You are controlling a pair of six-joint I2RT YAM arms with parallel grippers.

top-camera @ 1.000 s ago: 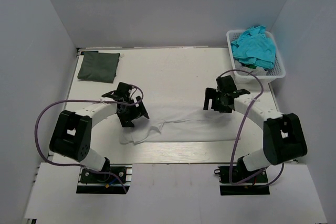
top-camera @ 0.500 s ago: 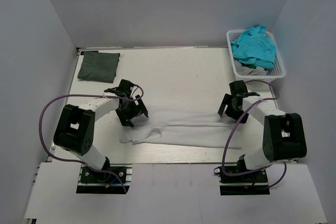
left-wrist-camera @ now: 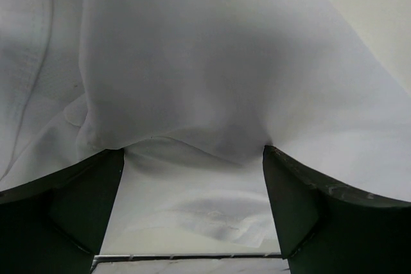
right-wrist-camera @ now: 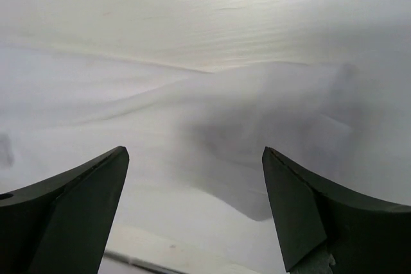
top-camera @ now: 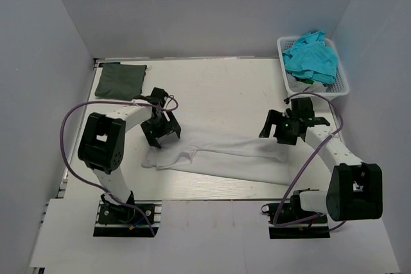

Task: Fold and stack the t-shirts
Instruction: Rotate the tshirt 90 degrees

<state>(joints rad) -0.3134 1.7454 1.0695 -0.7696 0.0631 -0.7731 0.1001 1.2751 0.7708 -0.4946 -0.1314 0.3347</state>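
Note:
A white t-shirt [top-camera: 225, 158] lies stretched in a long, partly folded band across the middle of the table. My left gripper [top-camera: 160, 134] stands open at its left end. In the left wrist view its fingers [left-wrist-camera: 70, 213] are spread wide, and white fabric [left-wrist-camera: 192, 62] bulges just past their tips. My right gripper [top-camera: 280, 131] hovers open over the shirt's right end, with smooth white cloth [right-wrist-camera: 192, 133] below the gap [right-wrist-camera: 194, 153]. A folded dark grey-green t-shirt [top-camera: 120, 80] rests at the back left. Teal t-shirts [top-camera: 311, 58] are heaped in the basket.
A white lattice basket [top-camera: 340, 88] sits at the back right corner against the wall. Purple cables loop from both arms. Bare table [top-camera: 212, 88] stretches behind the white shirt. Grey walls close in the table on three sides.
The right gripper has moved right and nearer over the shirt's right end. The left gripper has shifted slightly back. The white shirt now lies slanted.

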